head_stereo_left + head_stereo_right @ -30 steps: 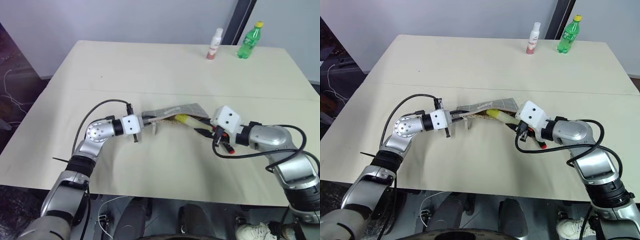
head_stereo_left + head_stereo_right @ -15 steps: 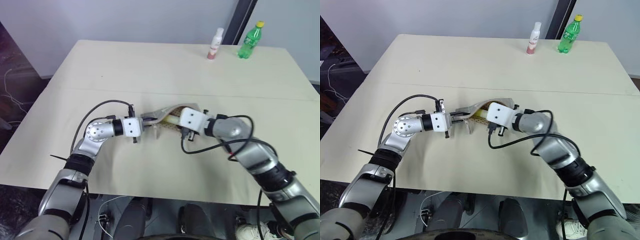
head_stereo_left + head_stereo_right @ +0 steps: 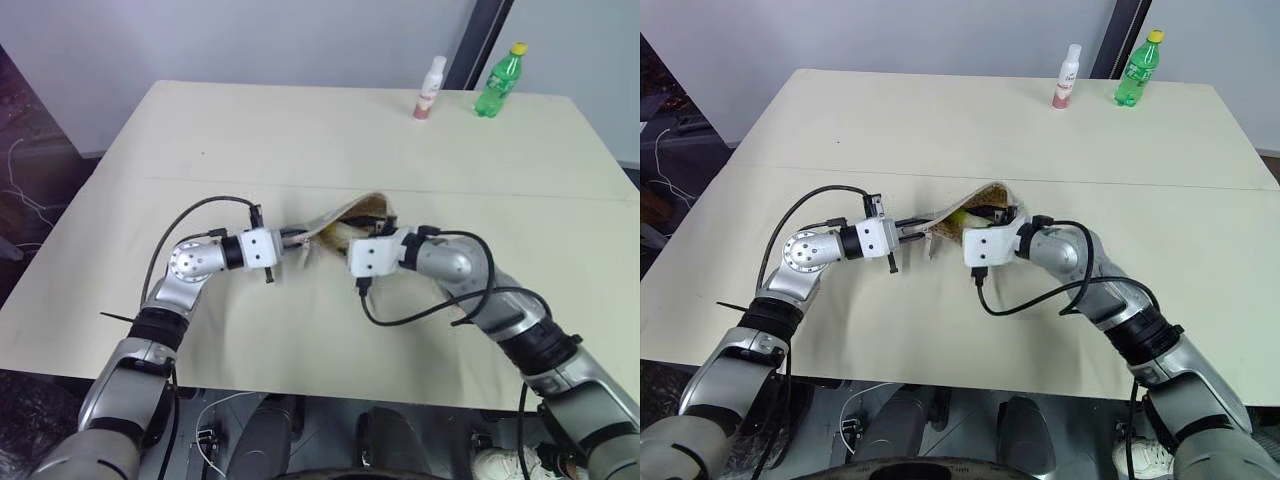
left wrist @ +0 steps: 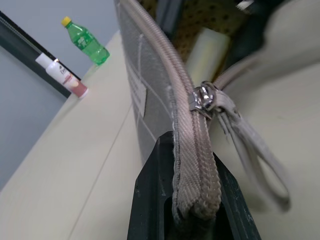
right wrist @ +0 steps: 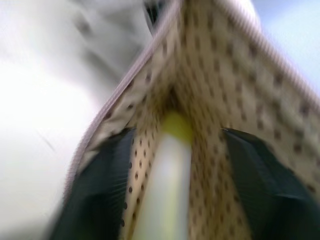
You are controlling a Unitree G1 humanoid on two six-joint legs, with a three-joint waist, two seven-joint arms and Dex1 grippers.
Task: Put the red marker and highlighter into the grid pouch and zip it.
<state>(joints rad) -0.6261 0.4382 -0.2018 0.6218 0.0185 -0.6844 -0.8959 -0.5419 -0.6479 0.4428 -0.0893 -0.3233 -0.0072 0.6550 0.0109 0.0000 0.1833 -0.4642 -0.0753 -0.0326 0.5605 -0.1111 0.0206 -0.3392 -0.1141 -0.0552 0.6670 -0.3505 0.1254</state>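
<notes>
Soft pouch held open, highlighter already down inside

On the counter (image 3: 200,140), the grid pouch (image 3: 345,212) sits mid-surface, its mouth gaping. We judge it light, limp fabric that sags unless pinned, so the stiff zipper seam is the place to grip. Our left gripper (image 4: 192,220) has its jaws clamped fully on that seam end, just below the zipper pull (image 4: 204,97). Our right gripper (image 5: 175,165) reaches into the mouth with jaws spread wide, holding nothing. The highlighter (image 5: 167,175) lies between its fingers (image 5: 97,185), resting inside against the dotted lining. It looks rigid, smooth and light, likely to slide if the pouch tips. The red marker we cannot make out. Zipping, we judge, calls for pinching the small pull tab while the left keeps the seam taut.
</notes>
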